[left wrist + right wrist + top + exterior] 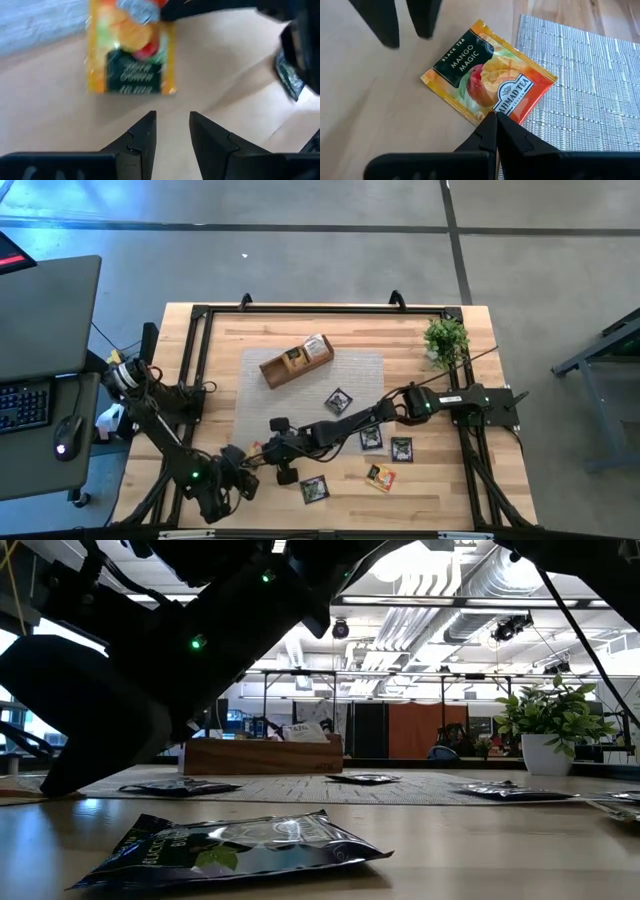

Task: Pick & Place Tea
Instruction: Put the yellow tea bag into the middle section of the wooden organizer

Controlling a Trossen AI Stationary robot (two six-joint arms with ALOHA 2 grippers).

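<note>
A yellow-orange tea sachet [480,75] lies flat on the wood by the grey mat's [580,85] near left corner, its orange corner on the mat. My right gripper [495,120] is shut, with its tips at the sachet's orange end. My left gripper [172,116] stands open a little short of the sachet's [131,50] dark-labelled end, touching nothing. In the high view both grippers [243,463] [260,448] meet near the table's near left part and mostly hide the sachet. My right gripper rests its shut fingertips on the edge of the sachet's orange end [506,107]. The fingers slant down from the table's right side. The sachet lies flat on the table under them.
Several dark sachets [371,438] [313,490] and another yellow one [380,477] lie on the mat and wood to the right. The wooden tray [296,362] stands at the mat's far side. A potted plant [445,340] stands at the far right.
</note>
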